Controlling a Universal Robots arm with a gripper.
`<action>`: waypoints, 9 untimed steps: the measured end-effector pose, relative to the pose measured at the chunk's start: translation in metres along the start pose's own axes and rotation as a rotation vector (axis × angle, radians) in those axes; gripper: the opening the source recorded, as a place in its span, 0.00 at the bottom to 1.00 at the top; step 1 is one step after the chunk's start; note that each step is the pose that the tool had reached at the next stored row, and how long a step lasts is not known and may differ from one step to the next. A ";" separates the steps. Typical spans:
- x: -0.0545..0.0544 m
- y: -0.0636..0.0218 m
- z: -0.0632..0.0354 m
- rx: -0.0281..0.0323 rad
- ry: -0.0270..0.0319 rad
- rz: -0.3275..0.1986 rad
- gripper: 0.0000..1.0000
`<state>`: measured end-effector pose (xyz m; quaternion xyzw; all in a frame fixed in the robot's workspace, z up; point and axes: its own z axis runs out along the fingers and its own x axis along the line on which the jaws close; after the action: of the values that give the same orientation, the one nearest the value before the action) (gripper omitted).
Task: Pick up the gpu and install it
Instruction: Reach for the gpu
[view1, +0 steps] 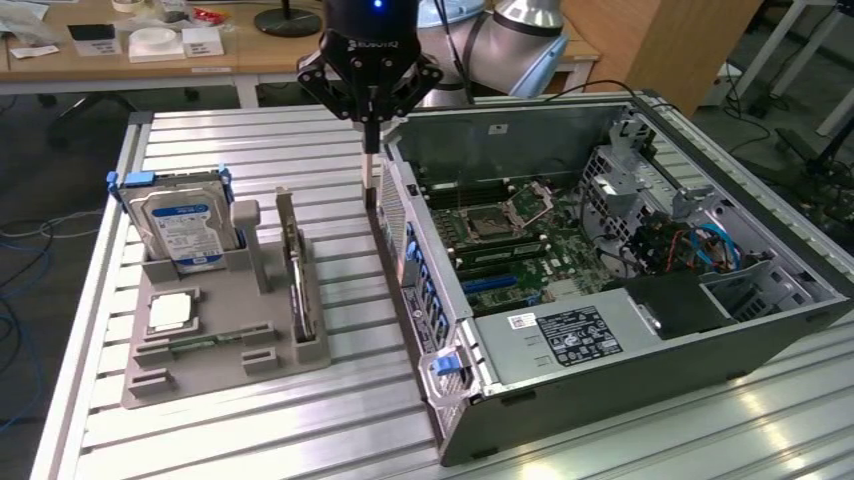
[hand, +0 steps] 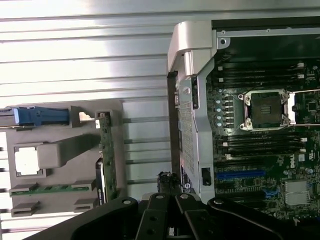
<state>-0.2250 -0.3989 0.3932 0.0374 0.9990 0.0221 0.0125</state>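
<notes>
The pickup is the step in hand, I'd say, and not yet made: the gpu (view1: 291, 265) stands on edge in a slot of the grey moulded holder (view1: 214, 335) on the ribbed aluminium tabletop (view1: 267, 440); the gripper (view1: 368, 190) hangs empty between holder and open computer case (view1: 601, 400), its 2 slim fingers drawn together. A grasp would call for them parted and lined up along that thin, rigid green board; the case is perforated sheet metal.

Bright light, strong glare on the metal table (hand: 75, 40), shadow inside the computer case (view1: 534, 140).
</notes>
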 end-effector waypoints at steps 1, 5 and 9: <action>0.001 0.0000 0.0000 0.0000 0.0000 0.000 0.10; 0.003 -0.0002 -0.0001 0.0000 0.0000 0.000 0.10; 0.005 -0.0004 -0.0001 0.0000 0.0001 0.000 0.10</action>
<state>-0.2304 -0.3989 0.3932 0.0374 0.9990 0.0221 0.0125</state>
